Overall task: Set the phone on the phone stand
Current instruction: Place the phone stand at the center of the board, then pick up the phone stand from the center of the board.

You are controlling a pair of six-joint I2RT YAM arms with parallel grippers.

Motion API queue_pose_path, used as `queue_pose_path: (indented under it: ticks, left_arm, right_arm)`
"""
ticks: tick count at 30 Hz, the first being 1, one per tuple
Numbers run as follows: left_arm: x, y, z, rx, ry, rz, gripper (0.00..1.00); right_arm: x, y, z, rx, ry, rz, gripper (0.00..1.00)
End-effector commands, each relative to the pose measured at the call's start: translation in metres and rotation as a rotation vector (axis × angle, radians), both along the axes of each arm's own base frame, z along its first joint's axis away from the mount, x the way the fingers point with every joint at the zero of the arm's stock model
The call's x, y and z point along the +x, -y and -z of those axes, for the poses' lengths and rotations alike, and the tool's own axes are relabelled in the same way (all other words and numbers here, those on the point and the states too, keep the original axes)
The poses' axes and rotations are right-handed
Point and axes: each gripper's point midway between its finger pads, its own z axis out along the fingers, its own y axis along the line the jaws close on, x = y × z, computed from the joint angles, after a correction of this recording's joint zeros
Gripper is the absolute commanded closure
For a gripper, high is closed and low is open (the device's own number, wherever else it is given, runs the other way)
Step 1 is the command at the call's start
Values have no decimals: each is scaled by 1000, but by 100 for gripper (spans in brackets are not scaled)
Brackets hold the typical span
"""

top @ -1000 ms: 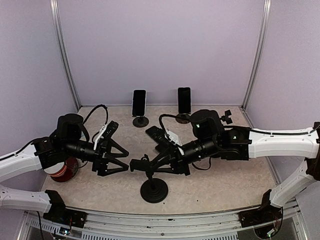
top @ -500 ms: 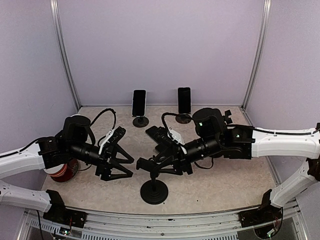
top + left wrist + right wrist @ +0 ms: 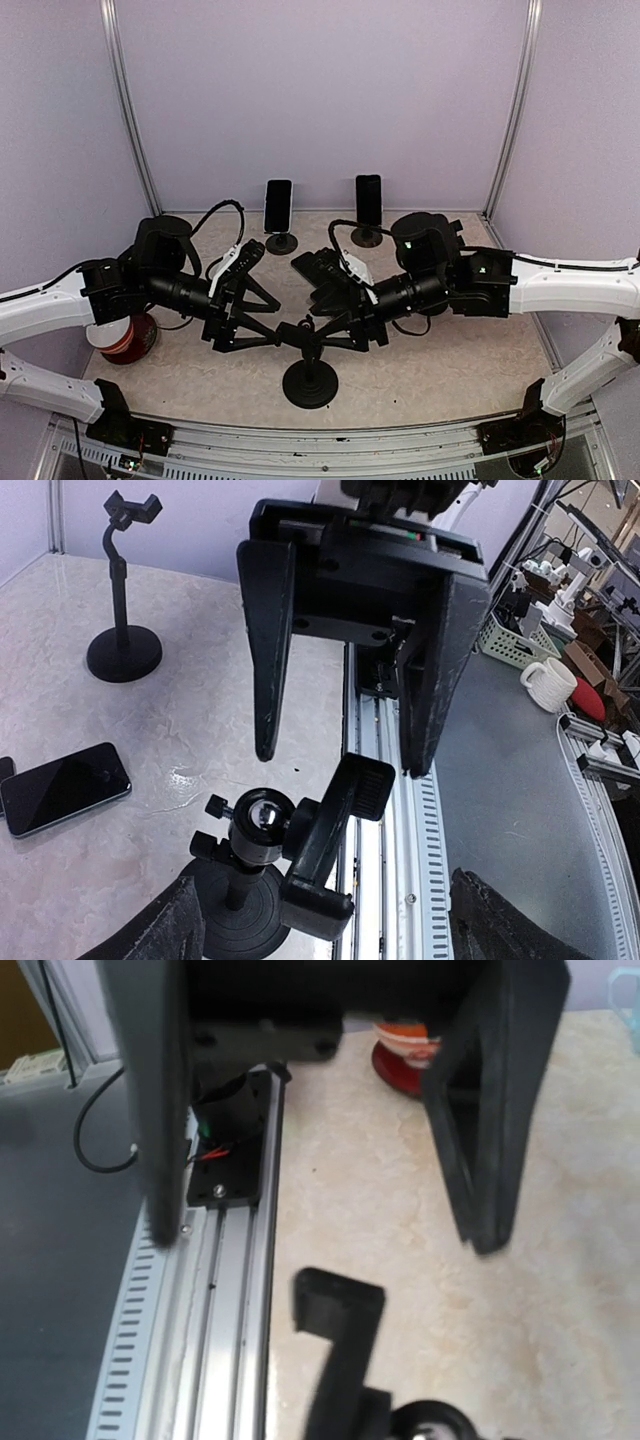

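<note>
Two released claws, the left claw (image 3: 340, 760) and the right claw (image 3: 322, 1240), flank the head of the phone stand (image 3: 310, 382); the phone (image 3: 65, 787) lies flat on the desk (image 3: 450, 370), farther back, apart from both.

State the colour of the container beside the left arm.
Red container, white on top; clearest in the top external view.

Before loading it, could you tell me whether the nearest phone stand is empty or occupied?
Empty: its cradle is bare, and a phone lies flat on the table.
</note>
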Motion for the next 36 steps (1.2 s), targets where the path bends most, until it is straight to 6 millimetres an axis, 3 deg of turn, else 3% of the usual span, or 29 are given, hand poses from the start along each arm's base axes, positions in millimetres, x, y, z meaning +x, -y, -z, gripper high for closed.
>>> queue_pose_path:
  ticks: [1, 9, 15, 19, 28, 36]
  left_arm:
    - [-3, 8, 5, 24, 6, 66, 19]
    - [-13, 9, 1, -8, 18, 134, 22]
    - [-8, 15, 5, 15, 15, 140, 23]
    - [-6, 18, 9, 24, 7, 147, 29]
    - [-8, 17, 15, 29, -2, 156, 51]
    - [-6, 18, 15, 30, -1, 148, 86]
  right_arm:
    - [2, 10, -32, 63, 29, 29, 36]
    - [-8, 28, -55, 109, 56, 34, 24]
    - [-12, 33, -60, 124, 57, 23, 22]
    - [-16, 34, -60, 129, 52, 5, 22]
    - [-17, 36, -57, 128, 61, -1, 23]
    - [-17, 36, -50, 120, 58, 3, 23]
